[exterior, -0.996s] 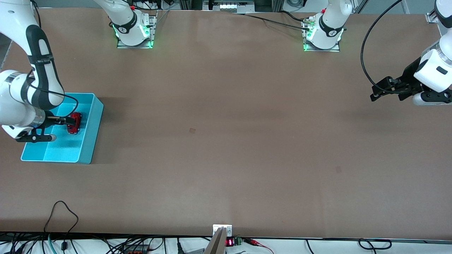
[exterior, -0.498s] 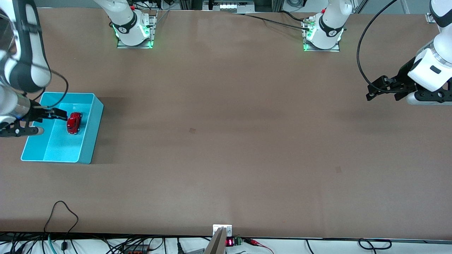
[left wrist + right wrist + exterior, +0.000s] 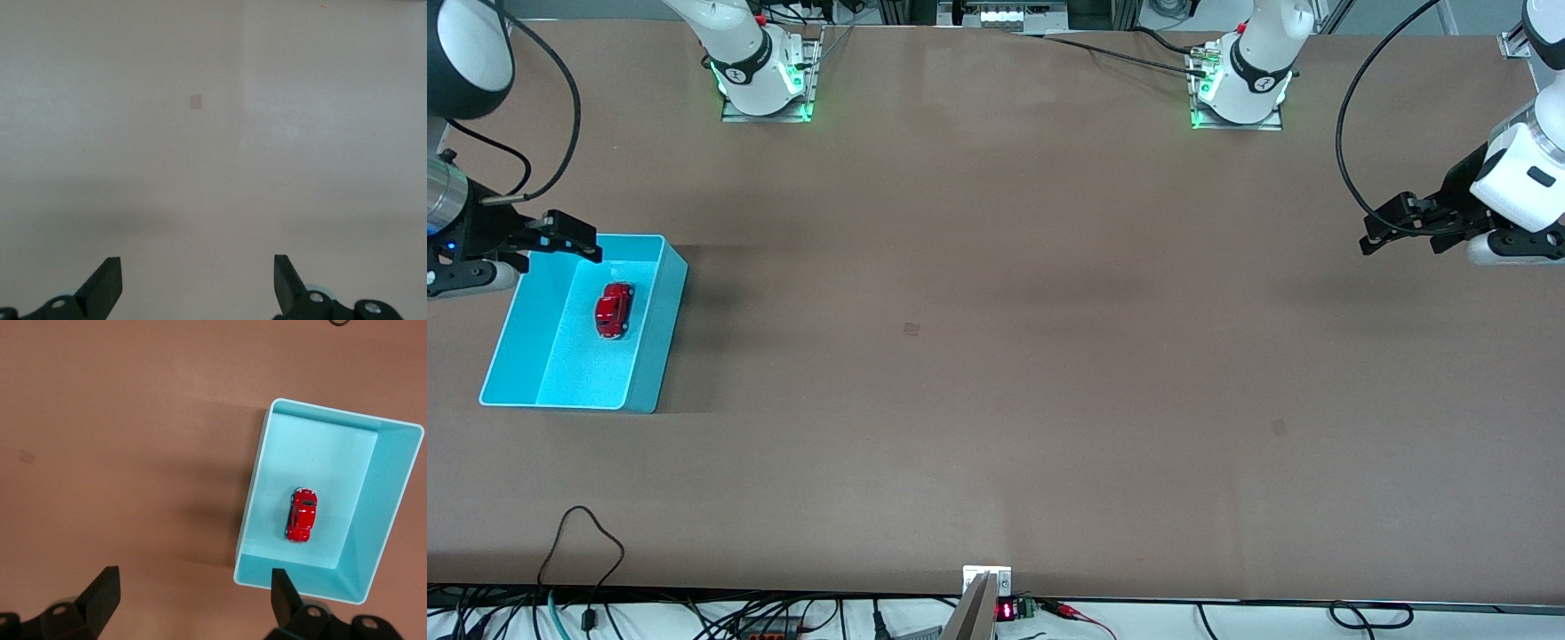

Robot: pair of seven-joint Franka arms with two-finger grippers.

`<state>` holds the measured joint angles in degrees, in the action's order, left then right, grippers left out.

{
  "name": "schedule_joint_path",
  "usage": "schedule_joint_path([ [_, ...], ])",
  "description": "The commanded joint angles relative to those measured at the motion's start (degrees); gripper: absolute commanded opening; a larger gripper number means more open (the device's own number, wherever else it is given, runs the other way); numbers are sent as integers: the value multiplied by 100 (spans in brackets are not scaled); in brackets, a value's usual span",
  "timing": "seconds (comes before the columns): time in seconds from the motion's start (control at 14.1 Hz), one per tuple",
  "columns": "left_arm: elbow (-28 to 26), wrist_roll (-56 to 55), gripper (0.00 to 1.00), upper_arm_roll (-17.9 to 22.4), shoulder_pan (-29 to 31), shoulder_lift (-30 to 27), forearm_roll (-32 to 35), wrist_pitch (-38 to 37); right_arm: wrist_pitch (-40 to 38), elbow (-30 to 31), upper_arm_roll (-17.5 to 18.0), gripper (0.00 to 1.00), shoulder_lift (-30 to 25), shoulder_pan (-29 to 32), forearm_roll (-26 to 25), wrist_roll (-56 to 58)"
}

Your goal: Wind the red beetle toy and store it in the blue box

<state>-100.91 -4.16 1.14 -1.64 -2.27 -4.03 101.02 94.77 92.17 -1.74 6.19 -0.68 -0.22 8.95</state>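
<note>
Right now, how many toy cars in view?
1. The red beetle toy lies on the floor of the blue box, at the right arm's end of the table. None hidden that I can see.

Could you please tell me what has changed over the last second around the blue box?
The right gripper let go of the tiny glossy red beetle toy and rose out of the light blue plastic box, now open above its rim. The toy stayed on the box floor; the left gripper barely moved.
</note>
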Motion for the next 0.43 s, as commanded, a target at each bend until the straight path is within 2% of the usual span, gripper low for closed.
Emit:
schedule_joint_path([
  [0.0,-25,20,100,9,-29,-99,130,-56,-318,-208,16,100,-135,-108,40,-218],
  [0.36,1,397,100,18,-21,-99,130,-275,-301,-208,16,100,-189,-108,-101,-210],
])
